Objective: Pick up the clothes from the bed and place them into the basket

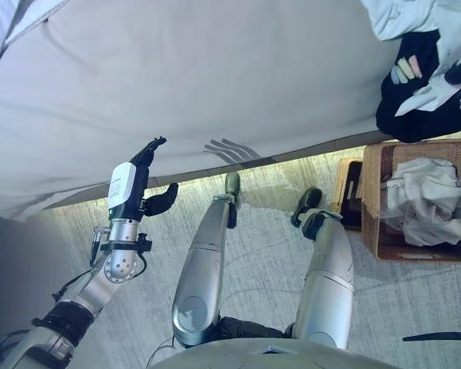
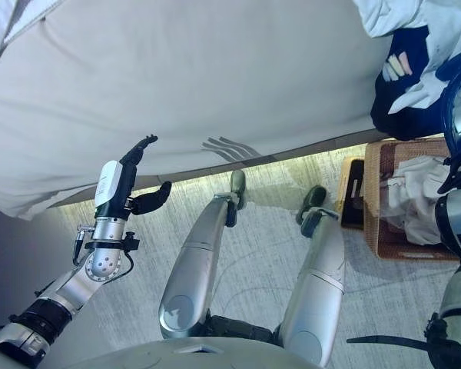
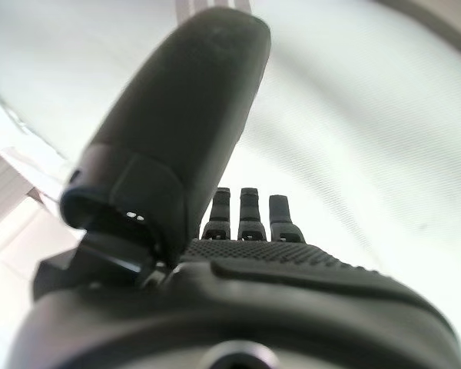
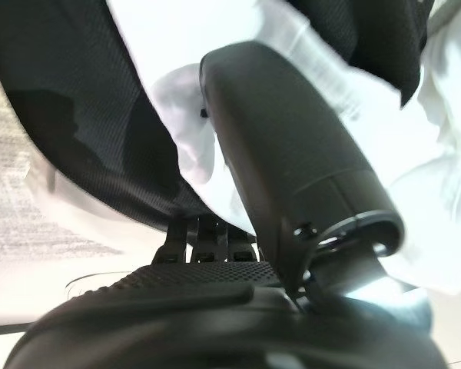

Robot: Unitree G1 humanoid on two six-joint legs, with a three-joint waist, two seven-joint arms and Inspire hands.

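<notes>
Clothes (image 1: 426, 73) in dark blue and white are lying in a heap at the right edge of the bed (image 1: 215, 84), just above the basket (image 1: 376, 207). More white cloth (image 1: 422, 196) is sitting crumpled inside that brown woven basket, which is standing on the floor (image 1: 269, 223) beside the bed.

Nearest, the left hand (image 1: 142, 181) is hanging over the pale floor by the bed's edge, well apart from the clothes. Its fingers (image 1: 150, 147) are pointing straight out with the thumb spread, holding nothing. The left wrist view is showing only this hand against the plain grey sheet.

Only the right eye view is showing the right arm, rising past the basket at the right edge. The right hand (image 4: 292, 154) is showing at that edge too, and in its own wrist view. There its thumb is lying against the dark and white clothes (image 4: 100, 115), and its fingers (image 4: 203, 242) are going under the cloth, so I cannot tell if they are closed on it.

Farther off, the big grey sheet is covering the bed, with a white blanket (image 1: 4, 23) at the far left corner.
</notes>
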